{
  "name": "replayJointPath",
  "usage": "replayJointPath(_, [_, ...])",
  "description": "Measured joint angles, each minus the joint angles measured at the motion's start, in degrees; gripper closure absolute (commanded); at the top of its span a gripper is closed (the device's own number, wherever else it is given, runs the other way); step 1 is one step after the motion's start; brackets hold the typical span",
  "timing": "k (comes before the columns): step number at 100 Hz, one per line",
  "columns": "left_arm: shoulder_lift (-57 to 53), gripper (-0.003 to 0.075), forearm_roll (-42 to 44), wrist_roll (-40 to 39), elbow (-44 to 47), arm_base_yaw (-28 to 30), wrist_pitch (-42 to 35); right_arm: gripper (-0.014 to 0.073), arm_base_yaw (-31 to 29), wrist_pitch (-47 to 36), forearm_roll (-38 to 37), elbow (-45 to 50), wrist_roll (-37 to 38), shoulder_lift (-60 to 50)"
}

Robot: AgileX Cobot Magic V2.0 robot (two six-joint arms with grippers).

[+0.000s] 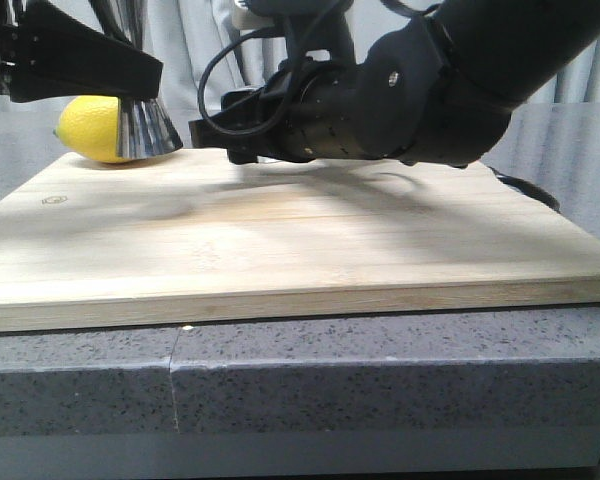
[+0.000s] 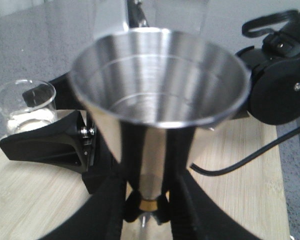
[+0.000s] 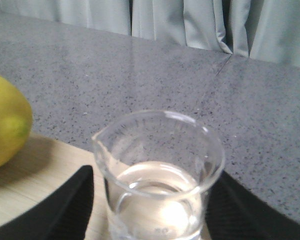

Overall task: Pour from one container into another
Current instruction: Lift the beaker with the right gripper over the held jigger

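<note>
Layout around the cutting board (image 1: 280, 240)

At the board's far left corner: jigger (image 1: 145, 125), in the air, tilted a little, held at its waist between the left gripper's (image 2: 147, 212) fingers; lemon (image 1: 92, 128) just behind and left of it. Further right along the far edge: beaker (image 3: 160, 175), upright between the right gripper's (image 3: 150, 220) fingers, liquid inside. Under the board: countertop (image 1: 380, 370)
</note>
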Motion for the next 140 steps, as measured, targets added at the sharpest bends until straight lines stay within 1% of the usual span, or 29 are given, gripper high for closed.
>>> replayJointPath(20, [0.00,0.0740,0.00,0.00,0.00,0.00,0.00,0.0372,0.00,0.29,-0.04,0.00,0.00,0.20])
replayJointPath(34, [0.00,0.0739,0.00,0.00,0.00,0.00,0.00,0.0414,0.00,0.29,-0.04,0.00,0.00,0.20])
replayJointPath(50, [0.00,0.0740,0.00,0.00,0.00,0.00,0.00,0.0417,0.00,0.80,-0.13,0.00,0.00,0.20])
replayJointPath(66, [0.00,0.0740,0.00,0.00,0.00,0.00,0.00,0.0417,0.00,6.29,-0.13,0.00,-0.28,-2.20])
replayJointPath(81, [0.00,0.0740,0.00,0.00,0.00,0.00,0.00,0.0417,0.00,11.88,-0.17,0.00,-3.19,-6.57])
replayJointPath(110, [0.00,0.0739,1.13,0.00,0.00,0.00,0.00,0.0417,0.00,17.04,-0.42,0.00,-7.33,-16.01])
replayJointPath(120, [0.00,0.0740,1.47,-0.15,0.00,0.00,0.00,0.0417,0.00,19.90,-2.49,0.00,-8.41,-18.74])
replayJointPath(140, [0.00,0.0740,2.06,-1.09,0.00,0.00,0.00,0.0417,0.00,24.60,-9.06,0.00,-8.77,-23.11])
